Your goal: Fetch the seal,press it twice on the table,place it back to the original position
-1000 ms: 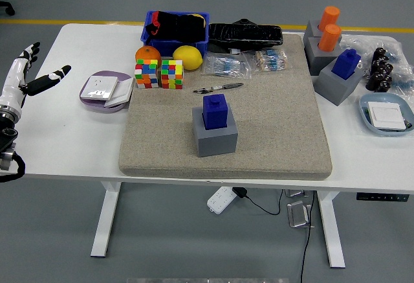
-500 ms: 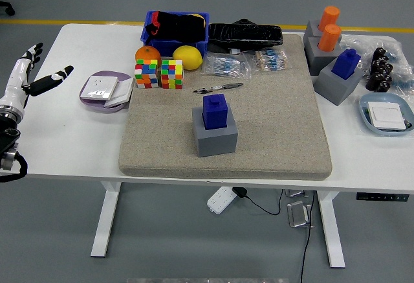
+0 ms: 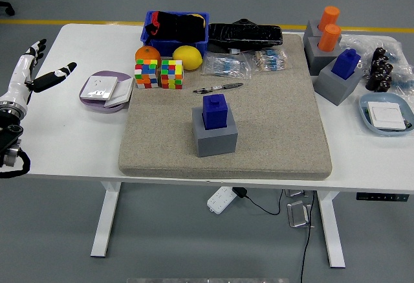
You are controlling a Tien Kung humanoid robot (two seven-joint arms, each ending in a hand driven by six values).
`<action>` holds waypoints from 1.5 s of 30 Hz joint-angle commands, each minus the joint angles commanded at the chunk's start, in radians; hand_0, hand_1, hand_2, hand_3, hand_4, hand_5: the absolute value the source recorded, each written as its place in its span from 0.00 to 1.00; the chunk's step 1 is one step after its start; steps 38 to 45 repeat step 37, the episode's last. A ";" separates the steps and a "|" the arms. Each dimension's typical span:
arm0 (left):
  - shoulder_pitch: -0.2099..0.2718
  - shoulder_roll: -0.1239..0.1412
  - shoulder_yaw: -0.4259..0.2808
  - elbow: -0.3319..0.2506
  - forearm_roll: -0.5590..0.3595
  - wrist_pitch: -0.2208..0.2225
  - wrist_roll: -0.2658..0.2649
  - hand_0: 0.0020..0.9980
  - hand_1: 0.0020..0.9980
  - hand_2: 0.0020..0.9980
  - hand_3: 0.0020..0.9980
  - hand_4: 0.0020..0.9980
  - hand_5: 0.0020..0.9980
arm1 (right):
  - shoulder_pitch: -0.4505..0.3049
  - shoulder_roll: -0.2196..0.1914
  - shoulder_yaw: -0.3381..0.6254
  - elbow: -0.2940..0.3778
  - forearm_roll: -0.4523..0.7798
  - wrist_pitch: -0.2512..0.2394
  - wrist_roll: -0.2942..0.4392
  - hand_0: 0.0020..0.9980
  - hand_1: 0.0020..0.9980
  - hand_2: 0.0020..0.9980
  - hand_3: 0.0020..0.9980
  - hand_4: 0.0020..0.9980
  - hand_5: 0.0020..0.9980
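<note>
Since the earlier frame the left hand [image 3: 32, 76] has drifted slightly up and right at the bench [image 3: 71, 147] edge, fingers spread, holding nothing. The blue seal [image 3: 214, 111] sits upright in its grey holder [image 3: 215, 135] mid-mat. It appears rigid and light (likely plastic); grip the upper block's sides.

The mat [image 3: 259, 127] lies on the worktop [image 3: 71, 140]. At the mat's middle a seal [image 3: 214, 110] sits in its holder [image 3: 215, 135]. A pen [image 3: 218, 88] lies behind the holder, and two puzzle cubes [image 3: 159, 74] stand at the mat's far left corner.
</note>
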 joint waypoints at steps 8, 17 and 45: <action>-0.003 0.000 0.002 -0.001 0.001 0.001 0.000 1.00 1.00 1.00 1.00 0.87 0.38 | -0.004 0.003 0.009 0.000 -0.005 -0.001 0.000 0.80 0.71 0.71 0.67 0.77 0.56; -0.002 -0.002 0.004 -0.002 0.001 0.001 0.001 1.00 1.00 1.00 1.00 0.87 0.38 | -0.004 0.006 0.007 0.002 -0.004 0.000 -0.001 0.80 0.71 0.71 0.67 0.77 0.56; -0.001 -0.002 0.013 -0.004 -0.002 0.004 -0.008 1.00 1.00 1.00 1.00 0.87 0.38 | -0.011 0.005 0.006 0.003 -0.009 -0.002 0.000 0.80 0.71 0.71 0.67 0.77 0.56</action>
